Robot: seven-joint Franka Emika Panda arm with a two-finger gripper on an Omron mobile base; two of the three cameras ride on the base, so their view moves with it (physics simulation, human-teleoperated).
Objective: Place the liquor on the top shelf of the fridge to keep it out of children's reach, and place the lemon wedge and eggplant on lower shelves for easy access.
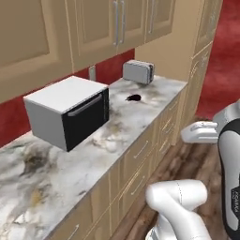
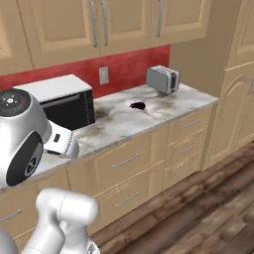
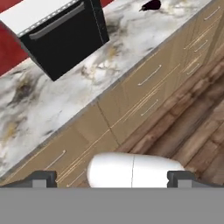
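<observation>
Nearby, eggplant (image 1: 133, 98) on counter (image 1: 56, 173), claw (image 3: 112, 177) open

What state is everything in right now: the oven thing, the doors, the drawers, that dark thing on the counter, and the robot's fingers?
microwave: door shut, standing on the counter.
toaster: upright at the wall, slots look empty.
eggplant: lying loose on the counter, untouched.
upper cabinets: doors shut.
drawers: all shut.
fingers: wide apart, holding nothing.

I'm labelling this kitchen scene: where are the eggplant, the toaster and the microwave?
eggplant (image 1: 133, 98): left base view, middle of its dark body.
toaster (image 2: 163, 79): right base view, its side panel.
microwave (image 1: 85, 119): left base view, its black door.
</observation>
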